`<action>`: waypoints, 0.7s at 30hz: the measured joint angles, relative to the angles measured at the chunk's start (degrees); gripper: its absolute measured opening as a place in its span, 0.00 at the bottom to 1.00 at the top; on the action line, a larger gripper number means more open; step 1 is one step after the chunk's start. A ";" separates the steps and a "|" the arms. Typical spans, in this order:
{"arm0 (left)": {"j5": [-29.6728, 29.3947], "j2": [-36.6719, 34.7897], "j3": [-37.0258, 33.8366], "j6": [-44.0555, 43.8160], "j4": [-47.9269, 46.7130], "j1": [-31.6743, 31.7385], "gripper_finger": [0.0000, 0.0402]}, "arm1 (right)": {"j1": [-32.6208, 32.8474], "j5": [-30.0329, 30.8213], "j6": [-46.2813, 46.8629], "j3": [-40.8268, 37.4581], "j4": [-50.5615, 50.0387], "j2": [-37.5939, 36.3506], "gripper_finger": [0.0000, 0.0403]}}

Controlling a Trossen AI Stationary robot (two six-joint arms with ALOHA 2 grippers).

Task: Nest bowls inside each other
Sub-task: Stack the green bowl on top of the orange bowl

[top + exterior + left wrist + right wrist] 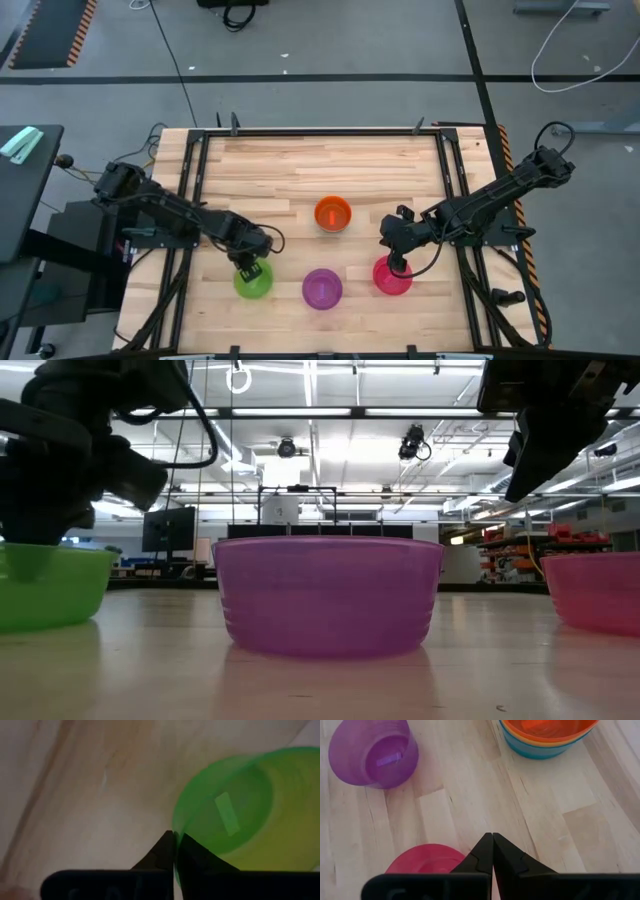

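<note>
Betw. L fingers (165,851): green bowl (235,815) rim.

A lab or workshop hall — ceiling strip lights (300,412), a monitor (168,530), stocked shelving (560,550).

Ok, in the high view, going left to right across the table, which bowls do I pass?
Green bowl, with the left gripper pinching its rim → purple bowl → orange bowl, farther back and on top of a stack → pink-red bowl, with the right gripper over its edge.
</note>
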 joint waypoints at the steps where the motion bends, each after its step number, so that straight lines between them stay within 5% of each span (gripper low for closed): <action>1: -0.03 0.00 0.00 1.31 -0.03 0.54 0.03 | 0.02 0.17 -0.02 0.00 0.00 0.00 0.03; 11: -0.81 0.00 1.21 13.26 -2.46 8.58 0.02 | 0.02 1.26 -0.46 0.00 0.00 0.00 0.03; 21: -4.39 0.00 14.21 25.42 -12.66 15.08 0.02 | 0.02 1.28 -0.46 0.00 0.00 0.00 0.03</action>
